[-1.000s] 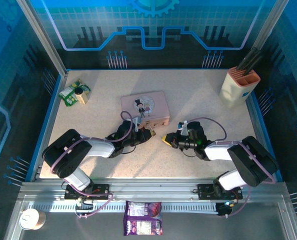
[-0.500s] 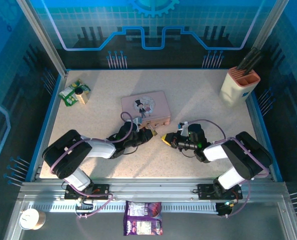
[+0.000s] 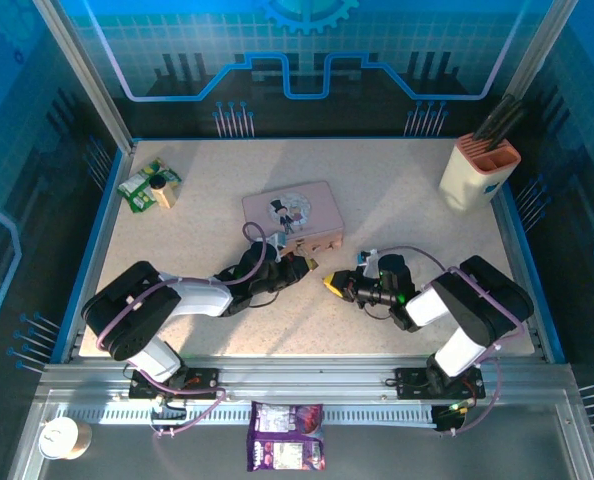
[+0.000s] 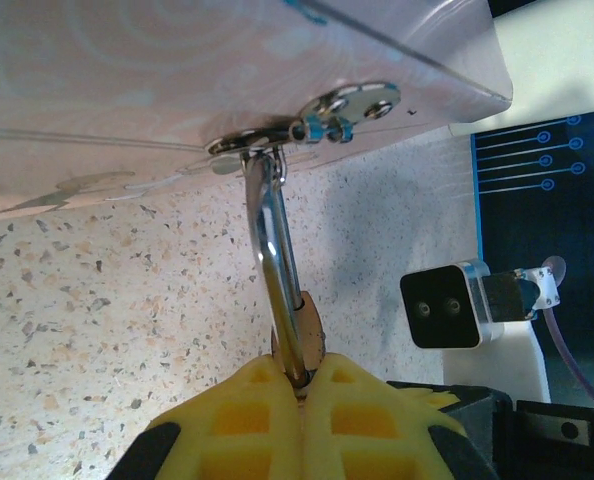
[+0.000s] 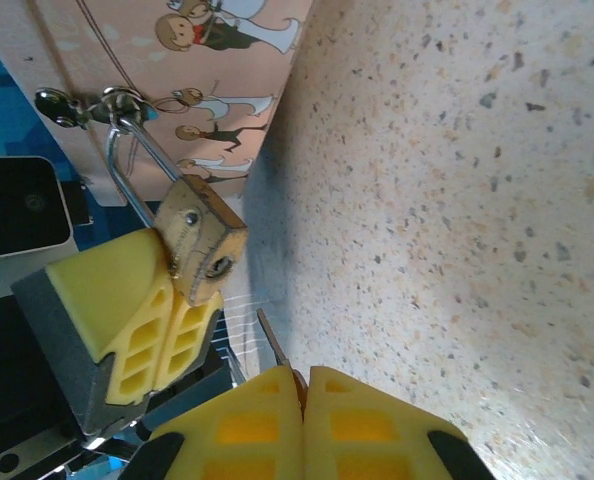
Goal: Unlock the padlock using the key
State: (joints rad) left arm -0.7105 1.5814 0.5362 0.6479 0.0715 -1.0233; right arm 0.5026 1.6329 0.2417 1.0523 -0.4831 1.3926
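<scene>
— Where's the lock?

— The small brass-gold padlock (image 5: 205,240) hangs by its thin silvery shackle from the metal hasp (image 5: 95,104) of the pink rectangular tin with cartoon figures (image 3: 290,212). It is at the tin's 5 o'clock corner, near the middle of the speckled table (image 3: 417,230).

— Is anything holding it?

— Yes. The left gripper (image 4: 297,368) reaches in from 8 o'clock, and its yellow fingers are clamped on the brass body. In the left wrist view the shackle rises from between the pads toward the hasp at 12 o'clock.

— And the key?

— The tiny thin brownish metal key (image 5: 273,342) is pinched in the right gripper (image 5: 302,378). Its two yellow fingers are pressed together, with only the blade poking out toward 11 o'clock. Overhead, that arm comes in from 4 o'clock.

— Has the blade met the lock?

— No. In the right wrist view the padlock hangs tilted with its keyhole showing on the bottom face. The key's tip sits near it at about 5 o'clock, with a gap between them.

— Anything else about?

— A beige holder of dark utensils (image 3: 479,168) stands at 2 o'clock, well apart.
</scene>
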